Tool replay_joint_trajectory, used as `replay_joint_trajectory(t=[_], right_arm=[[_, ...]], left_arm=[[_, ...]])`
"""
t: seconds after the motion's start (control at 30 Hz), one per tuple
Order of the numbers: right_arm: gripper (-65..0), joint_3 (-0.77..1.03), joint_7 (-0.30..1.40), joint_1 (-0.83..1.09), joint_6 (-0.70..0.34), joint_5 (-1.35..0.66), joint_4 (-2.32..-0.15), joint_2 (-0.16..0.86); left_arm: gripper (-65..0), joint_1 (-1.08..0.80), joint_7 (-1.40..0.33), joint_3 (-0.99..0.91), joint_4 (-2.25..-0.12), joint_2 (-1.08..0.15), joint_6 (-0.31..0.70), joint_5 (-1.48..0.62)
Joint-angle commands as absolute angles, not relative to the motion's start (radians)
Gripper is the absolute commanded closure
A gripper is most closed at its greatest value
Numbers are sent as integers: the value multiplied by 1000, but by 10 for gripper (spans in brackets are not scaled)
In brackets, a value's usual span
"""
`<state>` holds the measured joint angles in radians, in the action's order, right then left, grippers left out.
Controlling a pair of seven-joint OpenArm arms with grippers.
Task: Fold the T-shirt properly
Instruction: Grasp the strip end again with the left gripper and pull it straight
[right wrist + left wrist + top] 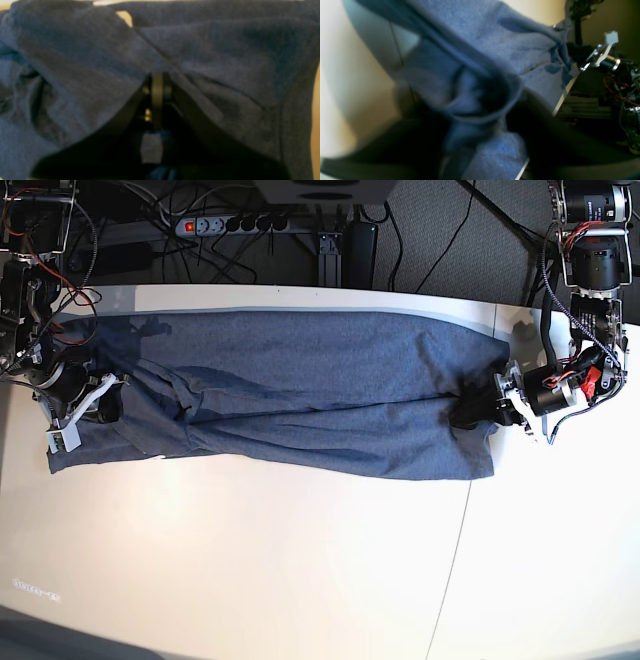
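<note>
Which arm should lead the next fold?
Probably the right: its gripper is already shut on the T-shirt edge. The left gripper sits at the opposite end; its grip is unclear.

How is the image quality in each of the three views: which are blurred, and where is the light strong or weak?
Left wrist view: the T-shirt is smeared and soft, with black shadow along the bottom and a washed-out table. Right wrist view: soft focus and dim, the right gripper almost a silhouette. Base view: sharp and evenly lit, with table edges bowed by the wide lens.
</note>
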<state>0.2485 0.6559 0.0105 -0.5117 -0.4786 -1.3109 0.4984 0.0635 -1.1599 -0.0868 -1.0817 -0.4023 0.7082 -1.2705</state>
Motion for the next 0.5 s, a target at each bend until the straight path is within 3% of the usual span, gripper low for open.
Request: replay_joint_trajectory(t=[0.0, 0.07, 0.43, 0.47], right_arm=[[0, 256, 659, -2, -523, -479, -1323, 518], [0, 256, 658, -2, -523, -479, -1323, 518], [0, 256, 653, -4, -523, -550, -1323, 517], [-48, 256, 651, -6, -523, -575, -1323, 517]], left_arm=[[-91, 47, -1186, -77, -1068, -403, 698, -1205], [0, 47, -1160, -77, -1068, -410, 698, -1183], [0, 64, -1058, -78, -1069, -499, 698, -1026], [0, 67, -1058, -78, -1069, -506, 698, -1019]])
